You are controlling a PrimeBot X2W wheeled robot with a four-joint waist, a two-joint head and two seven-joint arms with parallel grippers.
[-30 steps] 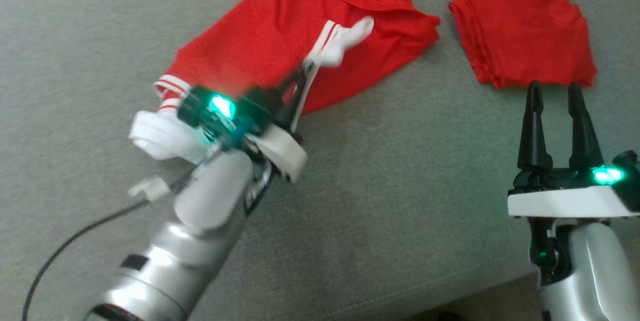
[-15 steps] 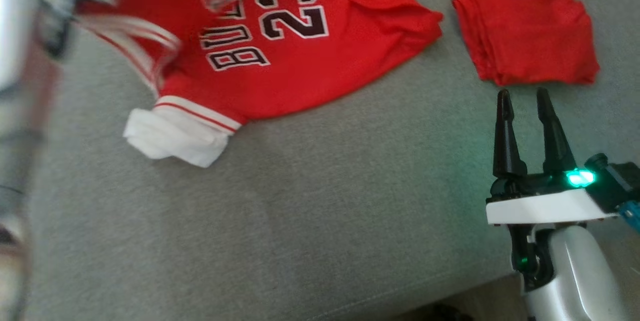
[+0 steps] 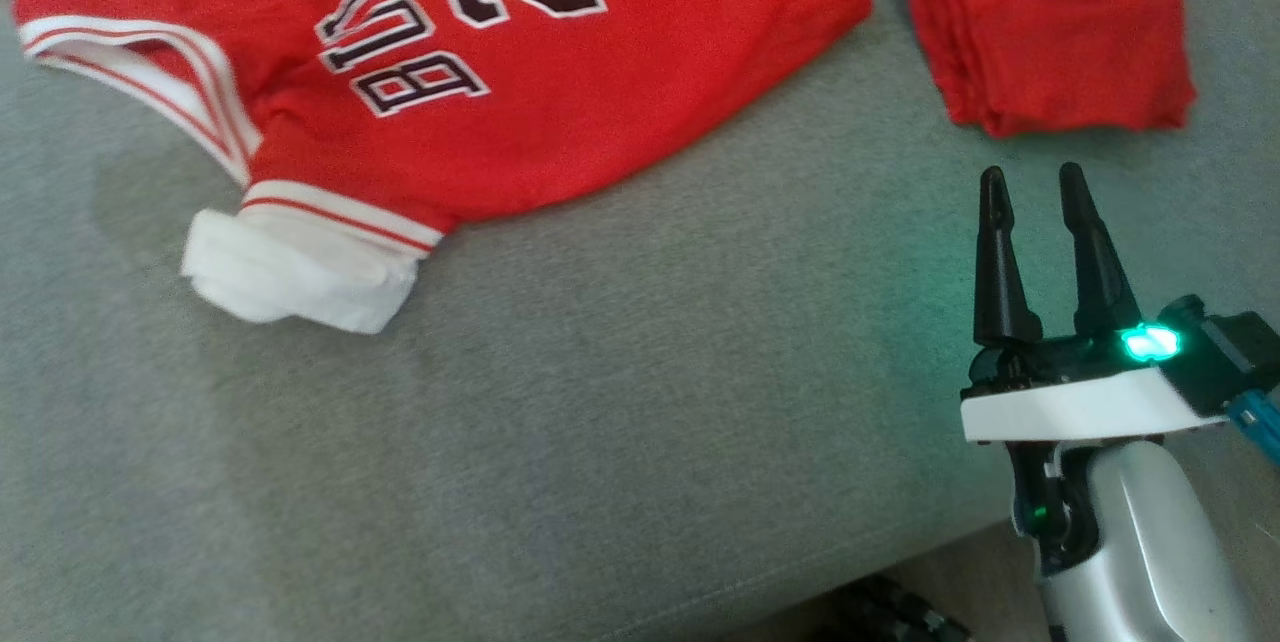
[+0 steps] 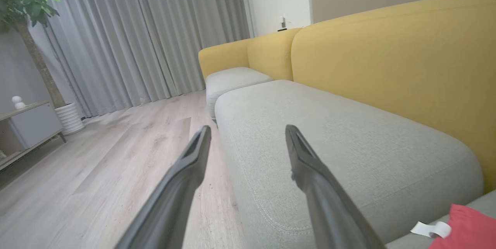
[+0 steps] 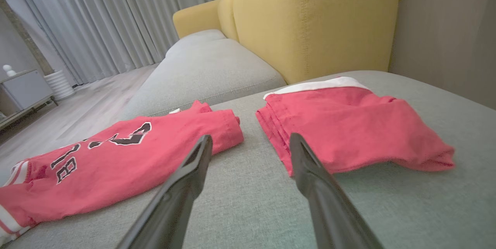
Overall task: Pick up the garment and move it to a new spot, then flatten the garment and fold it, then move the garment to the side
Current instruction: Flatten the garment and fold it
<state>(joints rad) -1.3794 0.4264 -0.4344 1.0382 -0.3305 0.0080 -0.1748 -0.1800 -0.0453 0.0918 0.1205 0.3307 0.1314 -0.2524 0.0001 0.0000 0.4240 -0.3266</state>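
- On the grey seat cushion (image 3: 640,422) before us, the red jersey (image 3: 600,122) lies spread with its print up, across the upper left and middle of the head view. A rolled white sleeve end (image 3: 290,272) sticks out at its near left corner.
- Its long axis runs slantwise, from that sleeve end at our near left to the hem corner at the far right.
- Our right gripper (image 3: 1030,177) hangs over bare cushion to the near right of the jersey and apart from it. Its jaws stand wide with nothing between them.
- From that gripper the jersey lies ahead and to the left, and the hem corner is its closest part.
- Just ahead of the same gripper lies a folded red piece (image 3: 1050,32), parted from the jersey by a strip of cushion. In the right wrist view the fingers point at the gap between the two.
- Our left gripper (image 4: 248,129) is spread wide and empty, pointing away along the sofa toward the wooden floor (image 4: 116,144).
- A corner of red cloth shows at the bottom right of the left wrist view, so we judge that gripper close to the cloth but turned away from it.
- We judge flattening to be the step in hand, with the left arm suited to the sleeve end and the right to the hem.
- We see no bin or basket; the cushion alone bears both pieces.
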